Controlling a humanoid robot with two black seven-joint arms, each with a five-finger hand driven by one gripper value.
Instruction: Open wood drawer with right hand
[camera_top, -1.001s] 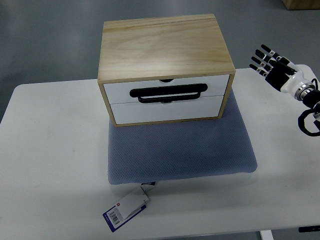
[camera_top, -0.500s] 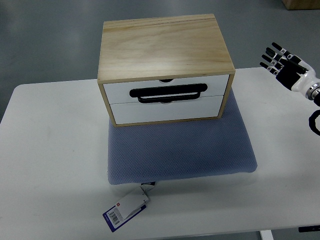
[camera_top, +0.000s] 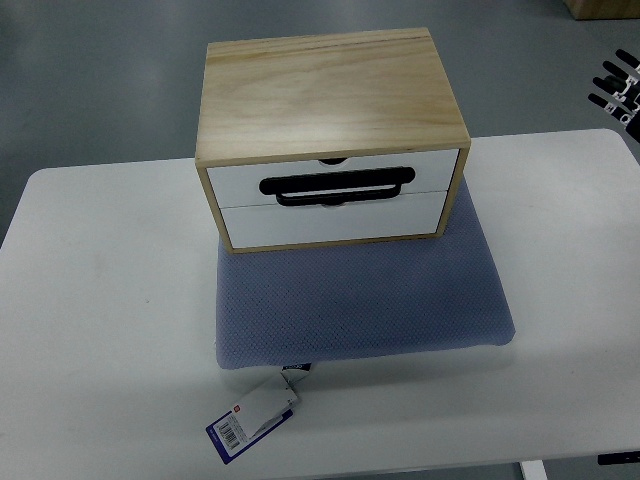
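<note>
I see the light wooden two-drawer box (camera_top: 330, 140) with white fronts sitting shut on a blue-grey foam pad (camera_top: 360, 300), black handle (camera_top: 337, 186) facing me for pulling. My right hand (camera_top: 618, 88) hovers far right, fingers spread, holding nothing.

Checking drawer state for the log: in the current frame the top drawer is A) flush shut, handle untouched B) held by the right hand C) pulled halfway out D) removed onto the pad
A: the top drawer sits flush in the wood drawer box, and the right hand is far off at the frame's right edge.
</note>
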